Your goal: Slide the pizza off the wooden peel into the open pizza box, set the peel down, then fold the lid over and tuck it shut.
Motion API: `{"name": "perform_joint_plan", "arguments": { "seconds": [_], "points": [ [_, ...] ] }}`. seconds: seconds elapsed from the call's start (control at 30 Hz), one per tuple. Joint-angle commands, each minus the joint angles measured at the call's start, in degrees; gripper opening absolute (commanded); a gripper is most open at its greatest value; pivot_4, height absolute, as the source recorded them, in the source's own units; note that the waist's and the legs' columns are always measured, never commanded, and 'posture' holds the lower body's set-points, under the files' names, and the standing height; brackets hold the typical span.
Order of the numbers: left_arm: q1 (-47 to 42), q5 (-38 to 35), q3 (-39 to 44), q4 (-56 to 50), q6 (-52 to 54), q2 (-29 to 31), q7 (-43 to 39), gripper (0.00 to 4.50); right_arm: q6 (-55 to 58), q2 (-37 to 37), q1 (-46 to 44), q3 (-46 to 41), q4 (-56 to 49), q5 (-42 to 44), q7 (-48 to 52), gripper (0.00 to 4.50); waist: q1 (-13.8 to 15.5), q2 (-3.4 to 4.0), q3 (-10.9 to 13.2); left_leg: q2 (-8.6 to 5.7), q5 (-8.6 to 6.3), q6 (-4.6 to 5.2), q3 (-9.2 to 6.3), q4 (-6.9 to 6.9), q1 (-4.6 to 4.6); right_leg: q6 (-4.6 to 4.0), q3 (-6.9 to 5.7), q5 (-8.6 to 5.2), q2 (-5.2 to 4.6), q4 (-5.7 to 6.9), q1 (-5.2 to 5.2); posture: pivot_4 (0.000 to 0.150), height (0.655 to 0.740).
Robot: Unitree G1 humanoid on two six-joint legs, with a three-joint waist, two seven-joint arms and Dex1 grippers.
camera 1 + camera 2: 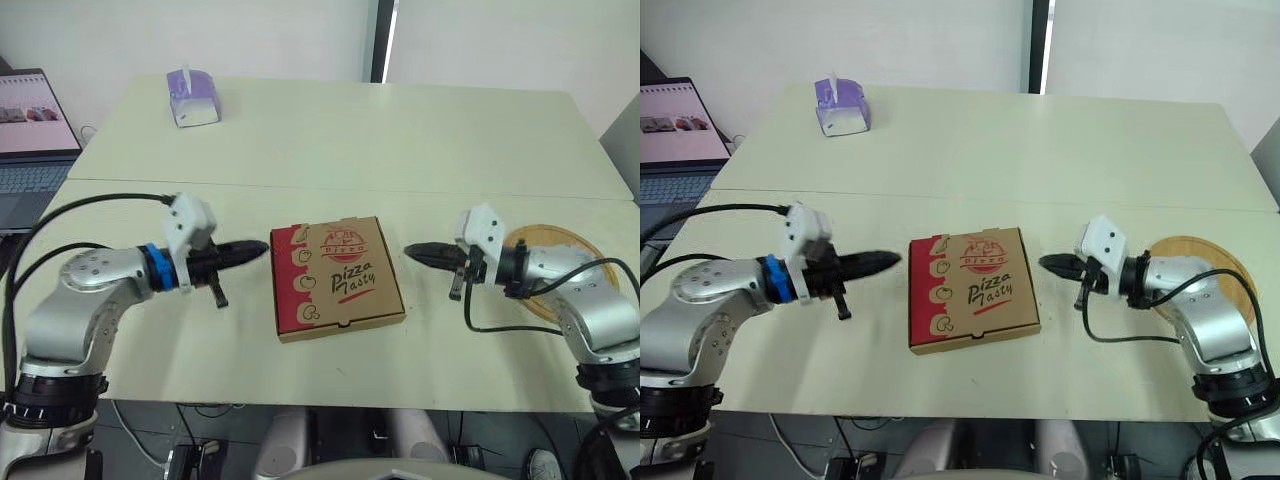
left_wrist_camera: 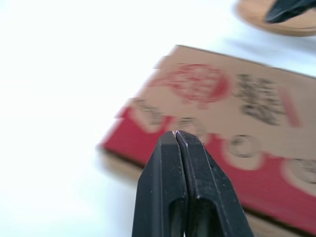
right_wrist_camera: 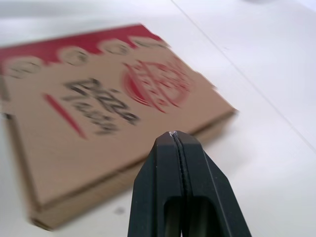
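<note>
The brown and red pizza box (image 1: pixel 338 277) lies on the table with its lid down flat. My left gripper (image 1: pixel 262 248) is shut and empty, its tip just left of the box's left edge, apart from it. On the other side my right gripper (image 1: pixel 408 251) is shut too, pointing at the box's right edge with a small gap between. In the left wrist view the shut fingers (image 2: pixel 183 163) point at the box's red strip (image 2: pixel 237 168). The round wooden peel (image 1: pixel 570 250) lies flat on the table behind my right arm, partly hidden by it.
A purple tissue box (image 1: pixel 192 97) stands at the far left of the table. An open laptop (image 1: pixel 30 140) sits on a desk to the left. A seam runs across the table (image 1: pixel 400 140) behind the pizza box.
</note>
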Motion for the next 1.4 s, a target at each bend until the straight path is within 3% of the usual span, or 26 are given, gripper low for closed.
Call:
{"name": "perform_joint_plan", "arguments": {
  "seconds": [0.03, 0.27, 0.63, 1.0, 1.23, 1.4],
  "points": [
    [0.97, 6.23, -0.31, 1.95, -2.47, 1.99, 4.09, 0.0, -4.79, -0.57, -2.35, 2.79, 6.59, -6.44, -1.91, 0.02, -0.03, 0.0, 0.0, 0.0, 0.08, -0.14, 0.01, 0.0, 0.0, 0.0, 0.0, 0.0, 0.0, 0.0, -0.01, 0.15, 0.74],
    [2.94, 10.05, -7.39, 0.57, 0.22, -0.67, 6.58, 0.0, -9.18, 3.17, -3.06, 6.96, 12.08, -9.15, -0.43, 0.02, -0.06, 0.01, 0.01, 0.01, 0.1, -0.18, 0.07, -0.09, -0.06, -0.01, 0.03, 0.0, -0.02, -0.04, -0.08, 0.15, 0.74],
    [-1.22, 8.04, -15.3, -2.6, 3.19, -7.21, 4.15, 0.0, 1.06, 5.05, 5.08, 6.92, -4.33, -5.06, -1.14, 0.02, 0.21, 0.01, 0.0, 0.0, 0.07, -0.13, 0.02, -0.06, -0.06, 0.0, 0.01, 0.0, -0.04, -0.01, -0.05, 0.15, 0.74],
    [-6.2, 11.34, -21.2, 2.81, -0.16, -9.47, 0.63, 0.0, 3.49, 1.88, 8.63, 3.3, -7.01, -5.09, -0.44, 0.02, 0.44, 0.01, 0.0, -0.06, 0.1, -0.17, 0.02, -0.05, -0.06, 0.01, 0.01, 0.01, -0.05, -0.05, -0.03, 0.15, 0.74],
    [-6.51, 12.88, -20.43, 5.42, -2.09, -9.4, 0.09, 0.0, 2.72, 1.27, 8.54, 3.14, -6.08, -5.84, -0.71, 0.02, 0.49, 0.0, 0.0, -0.06, 0.1, -0.17, 0.01, -0.04, -0.04, 0.01, 0.0, 0.01, -0.05, -0.02, -0.01, 0.15, 0.74],
    [-3.3, 12.2, -14.39, 7.26, -6.6, -5.45, -1.19, 0.0, -1.63, -2.39, 9.6, -0.31, -2.0, -6.61, -0.36, 0.02, 0.37, 0.0, 0.0, -0.05, 0.1, -0.17, 0.01, -0.04, -0.04, 0.01, 0.0, 0.0, -0.05, -0.03, -0.01, 0.15, 0.74]
  ]
}}
